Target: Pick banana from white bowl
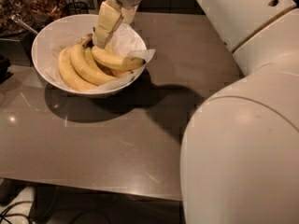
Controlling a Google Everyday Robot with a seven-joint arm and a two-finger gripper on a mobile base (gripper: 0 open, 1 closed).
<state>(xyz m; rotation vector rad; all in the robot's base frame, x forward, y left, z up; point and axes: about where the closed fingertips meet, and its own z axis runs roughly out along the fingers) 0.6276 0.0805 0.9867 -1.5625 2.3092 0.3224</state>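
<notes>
The white bowl (41,38) stands at the back left of the table, lined with crumpled white paper (125,37). The single loose banana (117,59) lies on the right side of the bowl, its far end pointing to the right rim. A bunch of yellow bananas (77,70) lies left of it. My gripper (100,40) reaches down from the top into the bowl and sits at the stem end of the loose banana, hiding that end. Whether it touches the banana does not show.
The bowl rests on a dark grey-brown table (107,143). My own large white arm (243,143) fills the right side of the view. Containers with brown contents (44,3) and a metal handle (22,24) stand behind the bowl at the back left.
</notes>
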